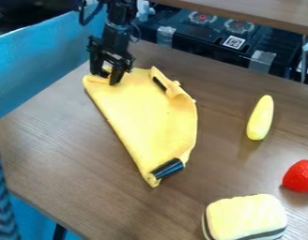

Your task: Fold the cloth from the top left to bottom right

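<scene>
The gripper [109,77] hangs at the upper left with its tips at the cloth's top left corner, apart from each other. Beneath it the yellow cloth [147,112] lies on the table, narrowing toward a point at its lower end. Its right side is raised and curled, with a dark strip showing inside the upper right edge. A dark blue cylinder [168,168] rests at the lower tip, partly wrapped by the cloth. How the layers lie underneath is hidden.
On the wooden table [68,154], a pale yellow oblong [260,118], a red object [300,176] and a cream block with a dark stripe [245,218] stand to the right. A blue wall [40,61] borders the left.
</scene>
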Robot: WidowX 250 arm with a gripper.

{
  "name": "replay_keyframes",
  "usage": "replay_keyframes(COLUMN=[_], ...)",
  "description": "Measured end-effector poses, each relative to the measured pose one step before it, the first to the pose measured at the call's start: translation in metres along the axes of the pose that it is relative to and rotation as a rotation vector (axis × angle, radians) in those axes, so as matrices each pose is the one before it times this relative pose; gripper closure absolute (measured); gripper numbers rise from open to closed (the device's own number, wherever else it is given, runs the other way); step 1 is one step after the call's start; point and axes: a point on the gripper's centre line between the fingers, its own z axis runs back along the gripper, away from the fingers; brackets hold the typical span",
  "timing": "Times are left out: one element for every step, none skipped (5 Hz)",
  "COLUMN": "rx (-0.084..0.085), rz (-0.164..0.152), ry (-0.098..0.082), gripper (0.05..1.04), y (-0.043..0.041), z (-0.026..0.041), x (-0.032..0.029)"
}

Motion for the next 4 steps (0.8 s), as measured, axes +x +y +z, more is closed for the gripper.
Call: replay_keyframes(rx=[-0.0126, -0.0306, -0.0073, 0.0162], rz=[-0.0127, -0.032, -0.0314, -0.0603], ry=[-0.0047, -0.0281, -0.0697, -0.0487], gripper=[0.66, 0.865, 1.005, 1.029], y=[0.00199, -0.00276, -0.0014, -0.02125], z=[-0.00257, 0.00658, 0.0232, 0.01967], x=[-0.00143, -0.00789, -0.01309, -0.01284])
